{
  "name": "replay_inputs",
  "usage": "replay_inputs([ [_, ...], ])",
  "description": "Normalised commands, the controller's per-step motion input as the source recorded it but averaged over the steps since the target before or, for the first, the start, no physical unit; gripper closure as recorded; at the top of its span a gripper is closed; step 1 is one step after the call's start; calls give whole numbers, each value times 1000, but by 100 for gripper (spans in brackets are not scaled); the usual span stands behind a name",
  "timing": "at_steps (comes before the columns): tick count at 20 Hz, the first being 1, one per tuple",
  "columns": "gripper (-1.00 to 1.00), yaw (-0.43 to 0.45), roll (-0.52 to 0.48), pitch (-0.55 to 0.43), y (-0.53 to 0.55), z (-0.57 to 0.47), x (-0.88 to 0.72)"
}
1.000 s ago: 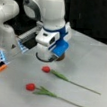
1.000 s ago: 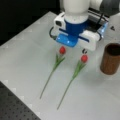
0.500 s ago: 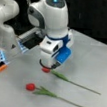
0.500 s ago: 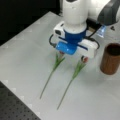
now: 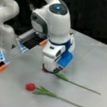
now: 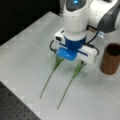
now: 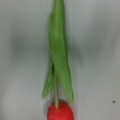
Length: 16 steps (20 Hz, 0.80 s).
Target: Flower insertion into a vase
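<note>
On the grey tabletop (image 6: pixel 22 57) the gripper (image 5: pixel 51 69) sits low over one flower (image 7: pixel 58 65) (jaw state I cannot tell). Vase (image 6: pixel 111 59) upright at a front view's right, mouth up. Second flower (image 5: pixel 57 95) lies flat, parallel nearby.

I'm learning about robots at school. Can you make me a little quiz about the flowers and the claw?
1. How many flowers lie on the table?
2. True or false: a flower already stands in the vase.
3. The claw is down over which flower: A) the far flower, or B) the near flower?

Key:
1. Two.
2. False. In a front view the vase mouth shows no flower, and both flowers lie flat.
3. A. The wrist view shows its red bloom just below.
</note>
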Motion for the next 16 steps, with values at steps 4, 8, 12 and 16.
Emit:
replay_inputs([
  [4,-100,-126,69,-45,46,-13,31],
  [8,-100,-126,69,-45,44,-14,31],
  [12,-100,-126,69,-44,44,-14,30],
  [16,-100,-159,81,-75,57,-33,36],
])
